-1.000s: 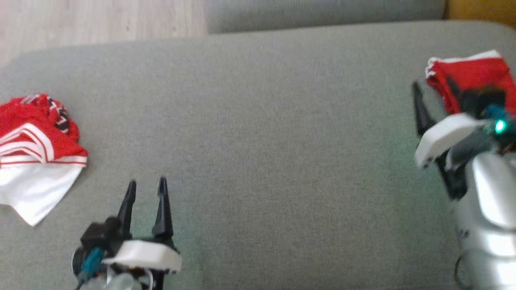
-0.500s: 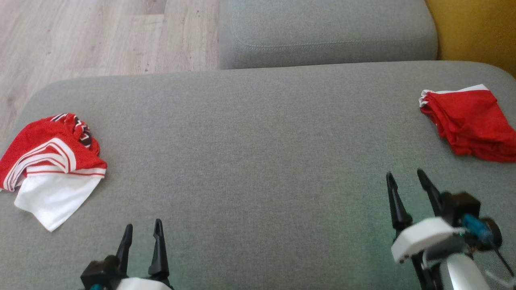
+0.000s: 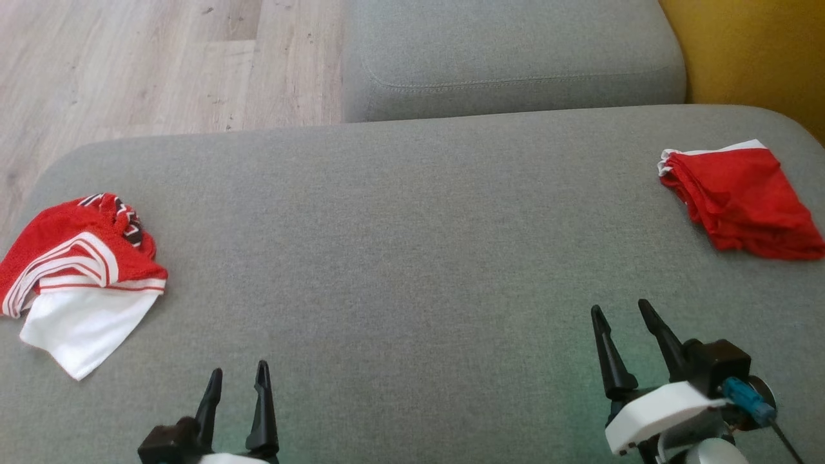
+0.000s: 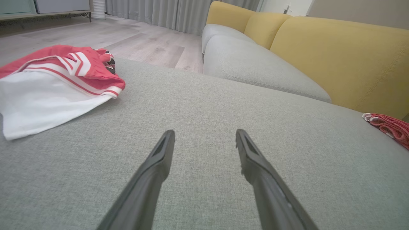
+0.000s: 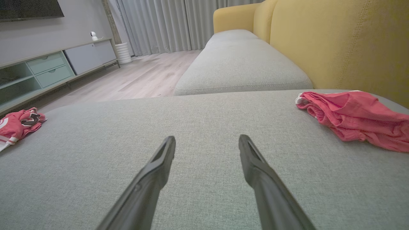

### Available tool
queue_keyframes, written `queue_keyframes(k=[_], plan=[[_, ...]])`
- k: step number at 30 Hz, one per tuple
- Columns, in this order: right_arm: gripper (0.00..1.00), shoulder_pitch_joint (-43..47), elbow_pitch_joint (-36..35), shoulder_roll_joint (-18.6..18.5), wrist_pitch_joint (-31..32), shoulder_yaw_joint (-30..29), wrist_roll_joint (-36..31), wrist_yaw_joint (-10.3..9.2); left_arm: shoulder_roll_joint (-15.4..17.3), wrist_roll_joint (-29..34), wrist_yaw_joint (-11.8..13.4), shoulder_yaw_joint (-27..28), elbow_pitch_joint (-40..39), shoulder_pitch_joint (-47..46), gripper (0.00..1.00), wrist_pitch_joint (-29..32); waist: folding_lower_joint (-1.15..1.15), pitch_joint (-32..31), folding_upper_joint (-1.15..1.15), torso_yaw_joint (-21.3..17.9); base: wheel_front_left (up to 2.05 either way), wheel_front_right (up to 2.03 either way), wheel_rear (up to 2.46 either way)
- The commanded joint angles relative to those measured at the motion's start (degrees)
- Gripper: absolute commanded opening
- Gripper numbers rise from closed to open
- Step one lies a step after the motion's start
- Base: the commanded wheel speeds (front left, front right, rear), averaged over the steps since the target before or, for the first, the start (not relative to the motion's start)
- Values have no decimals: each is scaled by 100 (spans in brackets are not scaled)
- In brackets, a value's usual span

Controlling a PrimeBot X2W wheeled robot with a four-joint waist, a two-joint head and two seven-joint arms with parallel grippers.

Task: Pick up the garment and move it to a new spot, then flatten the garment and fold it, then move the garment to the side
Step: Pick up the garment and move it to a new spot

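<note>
While the left gripper (image 3: pixel 238 367) and right gripper (image 3: pixel 617 305) hover low over the sofa (image 3: pixel 412 245), fingers (image 4: pixel 156 166) apart and empty, nothing is held. Red garment (image 3: pixel 741 200) lies folded by the right edge, apparently parked aside as finished. Striped garment (image 3: pixel 77 270) sits crumpled at the left edge, well apart, evidently awaiting pick-up by the left gripper.

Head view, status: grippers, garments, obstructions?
Open, empty: left gripper, right gripper, above grey fabric cushion. At right edge, folded red garment; at left edge, crumpled red-and-white garment. Nothing in the way.
</note>
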Motion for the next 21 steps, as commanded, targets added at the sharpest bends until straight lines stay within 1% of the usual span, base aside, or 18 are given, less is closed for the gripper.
queue_keyframes(k=[1,13,16,21], plan=[[100,-152,-228,-17,-22,158,33,21,58,-2,42,170,-142,-184,100,-41,0,-12,0,12,0,0,0],[100,-36,-213,-16,53,165,38,21,90,-2,59,95,-149,-164,100,-22,0,-71,0,88,0,0,0],[100,28,-213,-16,42,145,44,21,94,5,68,70,-156,-173,100,-7,0,-99,0,244,0,0,0],[100,121,-215,-16,20,145,81,21,152,30,95,53,-188,-179,100,34,0,-140,0,772,0,0,0]])
